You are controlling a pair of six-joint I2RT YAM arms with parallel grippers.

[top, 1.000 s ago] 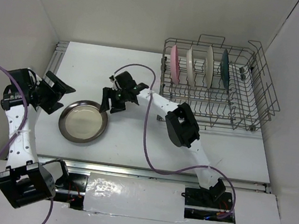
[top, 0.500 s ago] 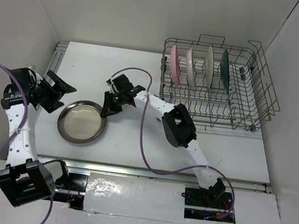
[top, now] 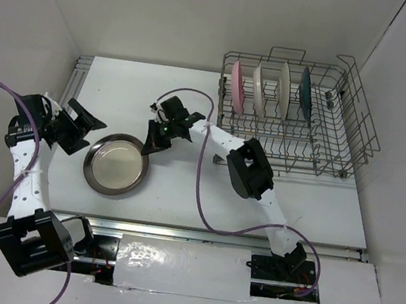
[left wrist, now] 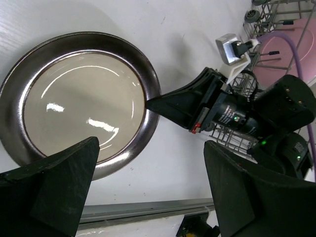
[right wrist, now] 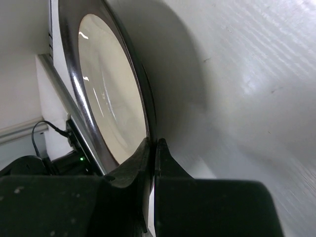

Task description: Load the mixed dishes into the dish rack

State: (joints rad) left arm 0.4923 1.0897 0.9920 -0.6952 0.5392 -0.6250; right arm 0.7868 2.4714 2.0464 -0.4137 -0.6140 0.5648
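A brown-rimmed cream plate [top: 115, 163] lies on the white table, left of centre. My right gripper [top: 145, 149] reaches across to it and is shut on its right rim. The right wrist view shows the jaws [right wrist: 154, 144] pinching the plate's [right wrist: 111, 98] dark edge. My left gripper [top: 76, 128] hovers open just left of the plate, holding nothing. In the left wrist view its gripper [left wrist: 150, 148] stands wide apart over the plate's [left wrist: 84, 101] near edge. The dish rack [top: 342, 142] stands at the back right with pink [top: 237, 87], two pale [top: 259, 90] and teal [top: 304, 92] plates upright in it.
The right arm's purple cable [top: 201, 175] loops over the table between the plate and the rack. A metal rail [top: 206, 234] runs along the near table edge. White walls close in on the left, back and right.
My right gripper has come down to the plate's right rim and shut on it. The left arm has shifted slightly, still open. The plate has hardly moved.
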